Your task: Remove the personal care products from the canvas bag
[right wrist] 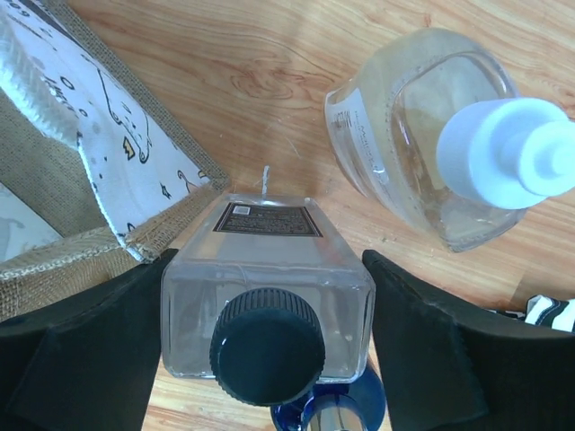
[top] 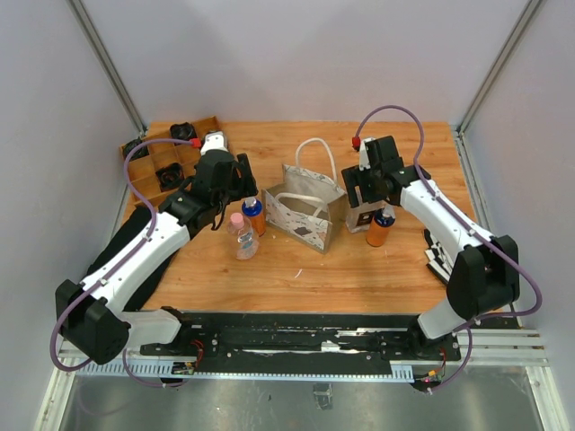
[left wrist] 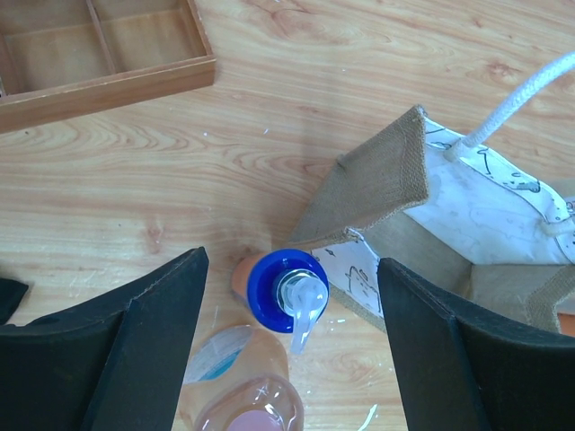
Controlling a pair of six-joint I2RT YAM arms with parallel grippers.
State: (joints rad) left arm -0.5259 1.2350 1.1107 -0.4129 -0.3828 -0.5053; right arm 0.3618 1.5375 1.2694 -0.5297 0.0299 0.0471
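Note:
The canvas bag [top: 305, 212] stands open mid-table, also in the left wrist view [left wrist: 422, 193] and right wrist view [right wrist: 108, 171]. My left gripper [top: 241, 190] [left wrist: 289, 283] is open, fingers wide either side of an orange bottle with a blue pump cap [top: 254, 215] [left wrist: 286, 285] standing left of the bag. A clear bottle with a pink cap [top: 243, 235] [left wrist: 256, 409] stands beside it. My right gripper [top: 367, 202] [right wrist: 267, 260] is open around a clear square bottle with a black cap [top: 364, 218] [right wrist: 267, 296] right of the bag. A second orange blue-capped bottle [top: 381, 228] and a pale white-capped bottle [right wrist: 422, 135] stand close by.
A brown wooden compartment tray [top: 171, 153] [left wrist: 108, 85] with small black fans sits at the back left. A black-and-white striped cloth [top: 440, 256] lies under my right arm. A dark cloth [top: 135, 247] lies under my left arm.

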